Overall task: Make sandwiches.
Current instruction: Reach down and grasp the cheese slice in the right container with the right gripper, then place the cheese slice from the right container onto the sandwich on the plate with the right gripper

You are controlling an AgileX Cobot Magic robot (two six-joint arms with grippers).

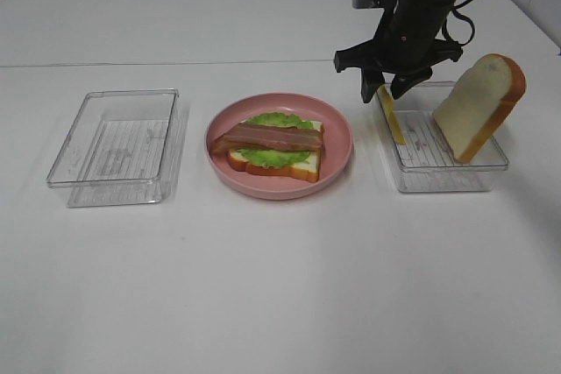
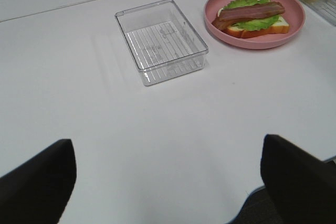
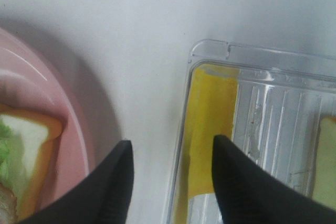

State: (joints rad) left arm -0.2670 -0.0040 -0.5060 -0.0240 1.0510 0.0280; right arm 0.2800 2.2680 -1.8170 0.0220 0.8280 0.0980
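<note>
1. High camera: right jaws low over the plate-side end of the right tray, parted. Yellow cheese standing on edge directly beneath them, against that tray's wall.
2. Right wrist camera, closer in: jaws apart, one outside the tray wall above the bare worktop, the other inside above the ribbed floor. Cheese and clear wall both in the gap between them. No telling whether either jaw touches the cheese; no clamp to be seen.
3. Plain only from the high camera: top bread slice leaning upright at the tray's other end, well out past the inside jaw. In the right wrist view, just a pale sliver at the picture's edge.
4. Past the outside jaw: pink plate carrying the part-built sandwich, with bottom bread slice, lettuce on it and bacon strip on top. Right wrist view: the plate rim, one crust corner and a bit of lettuce. High and left wrist views: the whole stack.
5. Seen only by the left wrist camera: left jaws wide apart, nothing between them, above bare worktop. Well ahead of them the left tray, and beyond it, off to one side, the plate with the sandwich.
</note>
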